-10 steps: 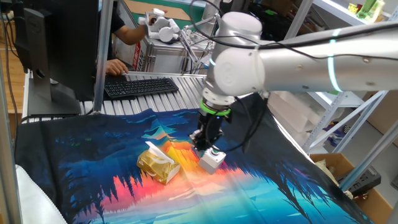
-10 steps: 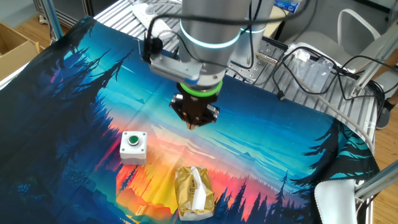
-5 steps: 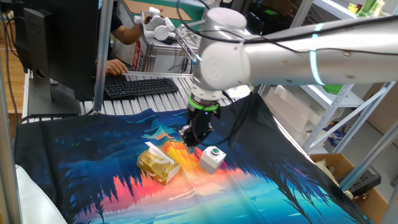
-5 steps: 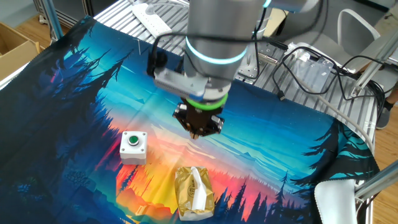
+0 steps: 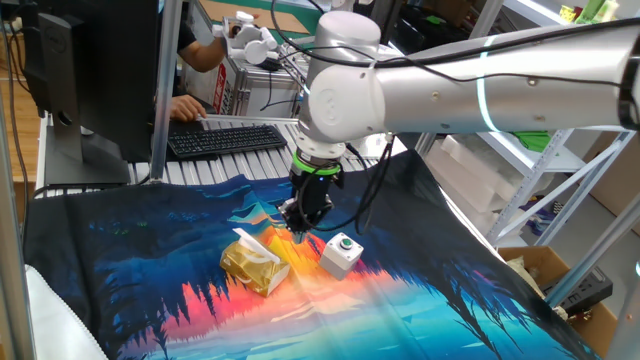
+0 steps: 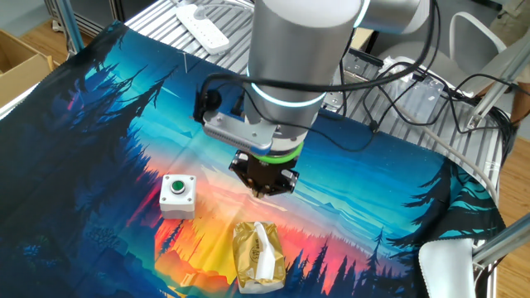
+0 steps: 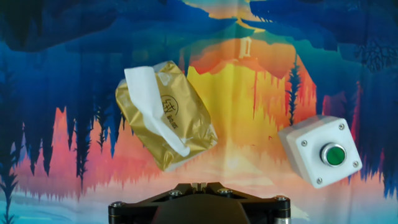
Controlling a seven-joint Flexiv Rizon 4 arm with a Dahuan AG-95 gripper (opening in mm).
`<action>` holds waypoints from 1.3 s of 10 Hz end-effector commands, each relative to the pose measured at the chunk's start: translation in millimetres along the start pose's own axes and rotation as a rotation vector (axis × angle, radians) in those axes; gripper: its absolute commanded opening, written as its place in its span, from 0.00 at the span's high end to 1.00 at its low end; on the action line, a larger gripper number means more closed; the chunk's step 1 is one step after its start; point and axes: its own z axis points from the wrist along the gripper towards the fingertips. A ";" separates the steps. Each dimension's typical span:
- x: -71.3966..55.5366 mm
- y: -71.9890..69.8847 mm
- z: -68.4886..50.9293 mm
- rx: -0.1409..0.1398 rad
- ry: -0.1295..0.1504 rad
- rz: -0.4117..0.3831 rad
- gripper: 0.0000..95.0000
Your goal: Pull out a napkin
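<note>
The napkin (image 7: 148, 98) is a white sheet poking out of the slit of a shiny golden packet (image 7: 181, 127) that lies on the colourful cloth. The other views also show the napkin (image 5: 247, 240) (image 6: 266, 249) and the packet (image 5: 252, 268) (image 6: 247, 263). My gripper (image 5: 298, 228) (image 6: 263, 192) hangs above the cloth, between the packet and a white button box, apart from both. Its fingers are pressed together at the bottom edge of the hand view (image 7: 199, 184), shut on nothing.
A white box with a green button (image 7: 321, 153) (image 5: 341, 254) (image 6: 178, 195) stands on the cloth beside the packet. Behind the table are a keyboard (image 5: 225, 139), a monitor (image 5: 90, 70) and a person's hands. Cables run over the slatted top (image 6: 414, 99).
The arm has swung away from above the button box toward the packet and sunk a little. The gripper stayed shut; packet, napkin and box have not moved.
</note>
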 end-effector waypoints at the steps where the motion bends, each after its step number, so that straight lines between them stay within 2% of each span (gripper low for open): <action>1: -2.5 1.6 2.5 0.002 -0.004 0.001 1.00; 5: -10.2 10.3 5.2 0.004 0.000 0.010 1.00; 13: -7.2 13.8 4.5 -0.005 0.019 0.000 1.00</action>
